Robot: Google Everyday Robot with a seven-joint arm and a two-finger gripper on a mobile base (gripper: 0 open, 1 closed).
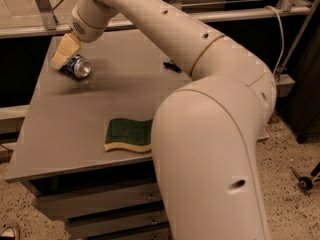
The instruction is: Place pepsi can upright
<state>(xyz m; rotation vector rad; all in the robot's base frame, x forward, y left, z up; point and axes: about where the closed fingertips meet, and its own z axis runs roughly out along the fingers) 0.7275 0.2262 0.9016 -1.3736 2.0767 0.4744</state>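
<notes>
Can: the small blue aluminium pepsi can [76, 67] is seen lying on its side, not upright, with one silver end turned toward the camera and slightly to the right.
Can's place: it rests on the far left part of the flat grey table [65, 124], close to the left edge and well apart from everything else on the top.
Pincer: the tan-padded pincer [60, 58] is found at the can's far left end, slanting down from the upper right; its tip overlaps the can's upper left side in this view (whether it touches the can cannot be told).
Pincer state: whether it is apart, together or clamped on the can cannot be told.
Arm: the thick white jointed robot arm [210, 134] fills the right foreground and is carried up and across the table to the far left, where the pincer is mounted; much of the table's right side is hidden behind it.
Sponge: a rectangular sponge [129, 134], green on top and yellow beneath, is laid flat near the table's front edge, its right end hidden by the arm.
Wrapper: a small dark wrapper [171, 65] is glimpsed on the far middle of the table, mostly covered by the arm.
Below the top: grey drawers [100, 204] are seen under the front edge.
Floor: a pale speckled floor [285, 149] surrounds the table.
</notes>
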